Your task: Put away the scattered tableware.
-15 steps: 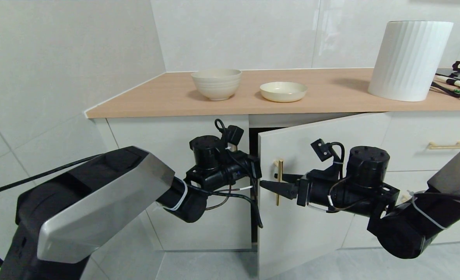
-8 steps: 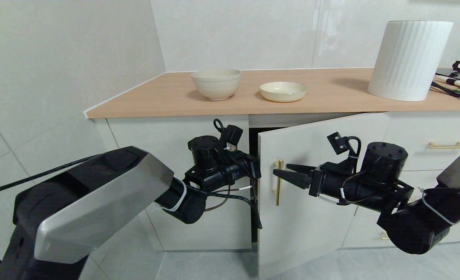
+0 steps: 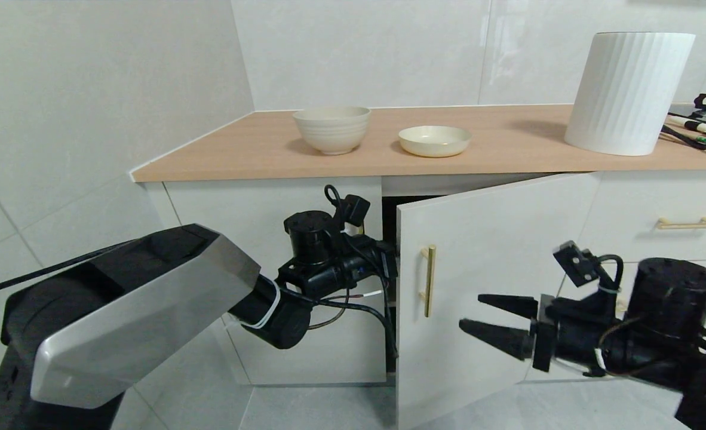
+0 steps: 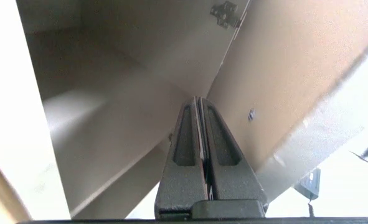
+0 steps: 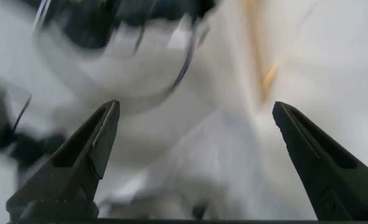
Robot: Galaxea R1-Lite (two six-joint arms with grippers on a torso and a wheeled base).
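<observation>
A cream ribbed bowl [image 3: 331, 128] and a shallow cream dish [image 3: 435, 140] sit on the wooden countertop [image 3: 239, 155]. Below them a white cabinet door [image 3: 496, 239] with a gold handle [image 3: 428, 280] stands ajar. My left gripper [image 3: 390, 266] reaches into the dark gap at the door's free edge. In the left wrist view this gripper [image 4: 199, 106] is shut on nothing, pointing into the cabinet's interior beside the door's inner face. My right gripper [image 3: 496, 322] hangs open in front of the door, below and to the right of the handle. Nothing lies between the right gripper's [image 5: 195, 106] fingers.
A tall white ribbed container [image 3: 628, 89] stands at the right of the counter, with several utensils [image 3: 702, 128] behind it. A drawer with a gold handle [image 3: 692, 224] lies right of the door. The wall corner closes off the left side.
My right gripper has come off the door handle, drawn back and to the right, still wide open. The left arm has shifted only slightly.
</observation>
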